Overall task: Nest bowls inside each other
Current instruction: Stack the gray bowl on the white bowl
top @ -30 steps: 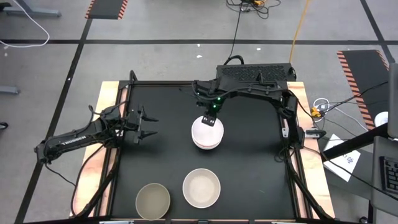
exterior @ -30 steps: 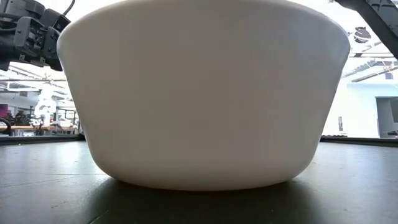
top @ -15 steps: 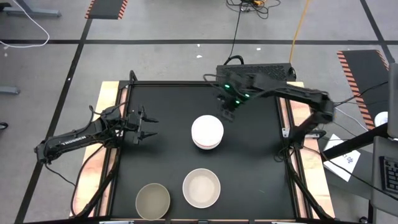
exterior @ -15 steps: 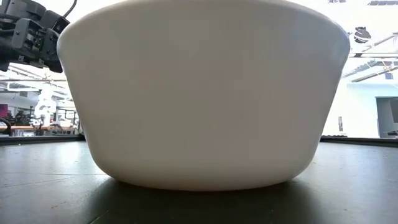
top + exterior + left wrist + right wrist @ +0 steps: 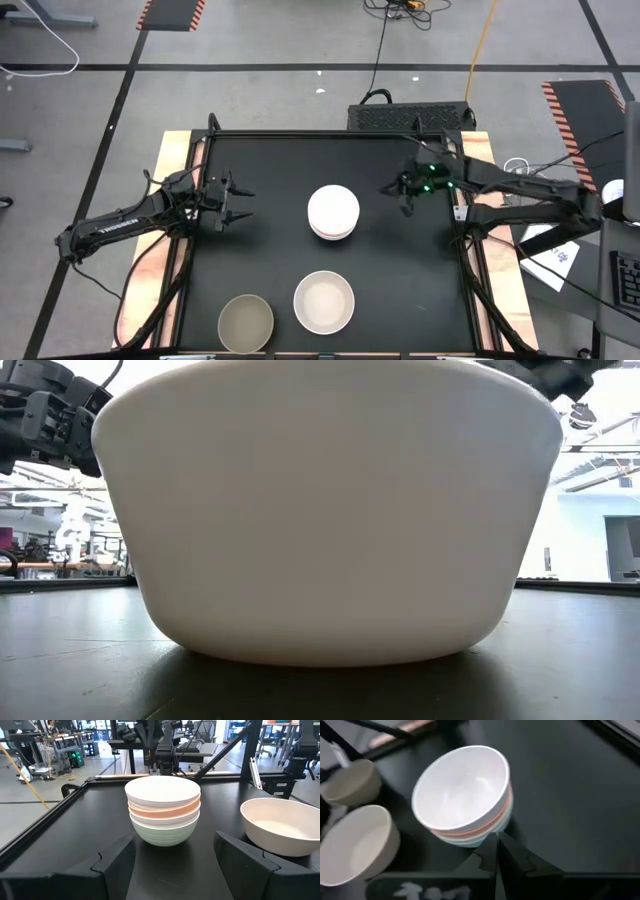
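A stack of nested bowls (image 5: 333,212) stands mid-table, a white bowl on top, a salmon pink rim (image 5: 165,812) under it and a mint green bowl (image 5: 162,832) at the bottom on the mat. A cream bowl (image 5: 324,301) and an olive-grey bowl (image 5: 246,322) stand apart near the front edge. My right gripper (image 5: 403,190) hovers right of the stack, shut on nothing; its wrist view shows the shut gripper (image 5: 496,857) before the stack (image 5: 462,790). My left gripper (image 5: 238,202) waits open, left of the stack (image 5: 162,809).
The cream bowl (image 5: 330,510) fills the low view, and my left gripper (image 5: 50,420) shows at its top left. A black box (image 5: 410,115) sits at the table's far edge. Bare black mat (image 5: 400,270) lies right of the bowls.
My right gripper has left its place over the stack's far rim, first going toward the far edge and then toward the table's right edge. The stack stands where it was.
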`<move>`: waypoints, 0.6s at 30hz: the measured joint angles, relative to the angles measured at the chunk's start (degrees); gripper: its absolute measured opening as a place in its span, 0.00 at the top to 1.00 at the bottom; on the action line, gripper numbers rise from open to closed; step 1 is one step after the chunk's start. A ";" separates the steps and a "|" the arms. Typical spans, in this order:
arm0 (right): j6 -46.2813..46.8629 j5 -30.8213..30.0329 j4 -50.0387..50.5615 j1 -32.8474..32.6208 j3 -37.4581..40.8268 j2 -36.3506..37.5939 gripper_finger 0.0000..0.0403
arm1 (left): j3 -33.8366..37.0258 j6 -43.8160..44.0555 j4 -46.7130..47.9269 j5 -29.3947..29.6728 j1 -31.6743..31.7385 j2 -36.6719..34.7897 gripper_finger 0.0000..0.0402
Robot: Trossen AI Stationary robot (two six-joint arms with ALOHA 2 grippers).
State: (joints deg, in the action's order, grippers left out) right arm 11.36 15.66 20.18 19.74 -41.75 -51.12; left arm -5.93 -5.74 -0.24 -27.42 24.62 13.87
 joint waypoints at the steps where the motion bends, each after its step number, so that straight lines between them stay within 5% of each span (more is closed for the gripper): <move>1: 0.89 0.60 -1.86 -0.04 2.04 1.74 1.00 | 0.00 0.00 0.00 0.00 0.00 0.00 0.34; 18: 10.46 0.87 -28.18 -6.62 29.64 21.71 1.00 | 0.00 1.40 -0.81 0.48 0.00 0.00 0.34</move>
State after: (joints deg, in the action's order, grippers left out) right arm 21.82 16.53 -8.00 13.12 -12.11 -29.40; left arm -5.93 -4.34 -1.05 -26.94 24.62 13.87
